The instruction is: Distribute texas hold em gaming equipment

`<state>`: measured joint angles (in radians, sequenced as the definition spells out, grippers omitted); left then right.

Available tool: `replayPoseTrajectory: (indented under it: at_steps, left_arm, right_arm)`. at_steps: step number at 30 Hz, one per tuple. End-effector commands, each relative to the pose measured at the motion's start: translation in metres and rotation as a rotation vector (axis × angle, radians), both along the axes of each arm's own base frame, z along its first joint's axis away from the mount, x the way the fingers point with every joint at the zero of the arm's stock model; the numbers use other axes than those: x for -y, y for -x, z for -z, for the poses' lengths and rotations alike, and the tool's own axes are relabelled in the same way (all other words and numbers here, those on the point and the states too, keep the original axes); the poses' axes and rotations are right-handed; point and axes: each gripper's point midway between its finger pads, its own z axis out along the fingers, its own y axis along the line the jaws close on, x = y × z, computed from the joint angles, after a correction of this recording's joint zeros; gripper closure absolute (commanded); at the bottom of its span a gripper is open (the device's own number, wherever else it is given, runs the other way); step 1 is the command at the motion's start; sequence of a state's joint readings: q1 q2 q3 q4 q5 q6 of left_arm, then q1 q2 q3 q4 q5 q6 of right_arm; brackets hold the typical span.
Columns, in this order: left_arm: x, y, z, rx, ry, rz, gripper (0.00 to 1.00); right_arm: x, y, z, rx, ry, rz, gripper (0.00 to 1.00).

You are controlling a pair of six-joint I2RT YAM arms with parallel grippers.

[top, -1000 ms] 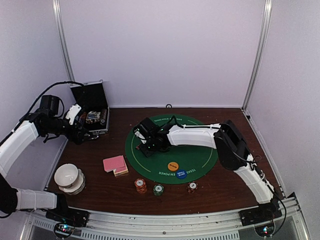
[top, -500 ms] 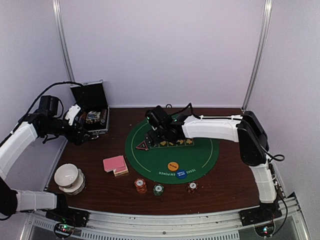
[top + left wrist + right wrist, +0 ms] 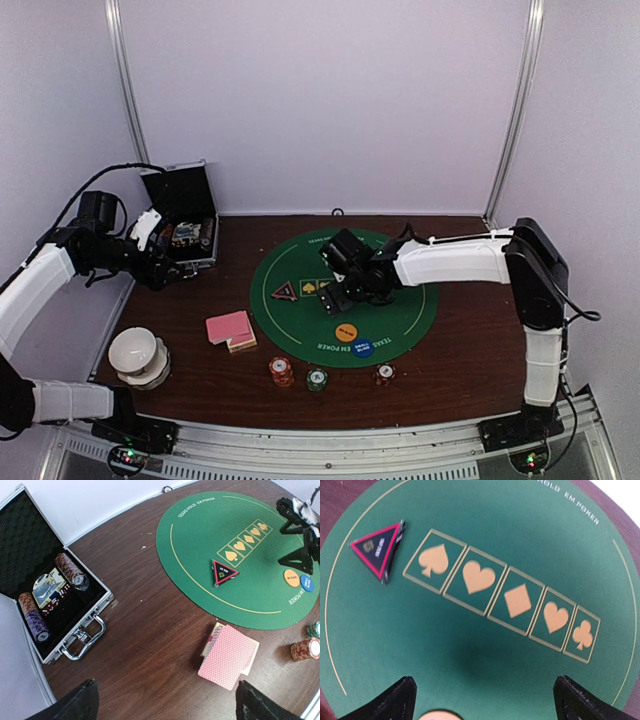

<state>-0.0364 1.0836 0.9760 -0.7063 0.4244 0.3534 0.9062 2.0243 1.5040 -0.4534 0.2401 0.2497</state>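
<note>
The round mat (image 3: 200,540) is green with gold card shapes. The cards (image 3: 227,655) are pink — the triangle (image 3: 376,550) black, edged red.

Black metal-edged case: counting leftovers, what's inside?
The black metal-edged case holds a brownish chip row, a purplish chip row, a picture-fronted pack between and small red pieces; anything beneath is hidden.

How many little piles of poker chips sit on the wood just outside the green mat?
3, in a row by the mat, at its near edge: red pile, green pile, smaller reddish pile. Others lie in the case.
</note>
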Motion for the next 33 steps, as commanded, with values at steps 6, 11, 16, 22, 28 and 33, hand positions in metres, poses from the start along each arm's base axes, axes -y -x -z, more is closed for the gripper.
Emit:
replayPoseTrajectory:
  at_steps: [6,11,16,22,28,33]
  left_arm:
    - [0.004,-0.003,-0.007,0.024,0.020,0.011,0.02]
    - [0.004,-0.003,-0.010,0.029,0.022,0.011,0.02]
    - [0.004,-0.003,-0.012,0.035,0.025,0.011,0.02]
    - [0.005,-0.004,-0.015,0.042,0.024,0.013,0.02]
    - [0.005,-0.005,-0.015,0.040,0.028,0.014,0.02]
    - [0.005,-0.006,-0.015,0.037,0.029,0.011,0.02]
  right_arm:
    - [0.001,0.075,0.019,-0.124,-0.003,-0.071,0.01]
    - [0.000,0.085,0.035,-0.141,0.036,-0.076,0.01]
    - [0.007,0.085,0.044,-0.143,0.069,-0.060,0.00]
    - [0.015,0.091,0.058,-0.178,0.099,-0.053,0.04]
    - [0.026,0.098,0.072,-0.222,0.101,-0.031,0.13]
    - [0.030,0.095,0.079,-0.246,0.091,-0.009,0.22]
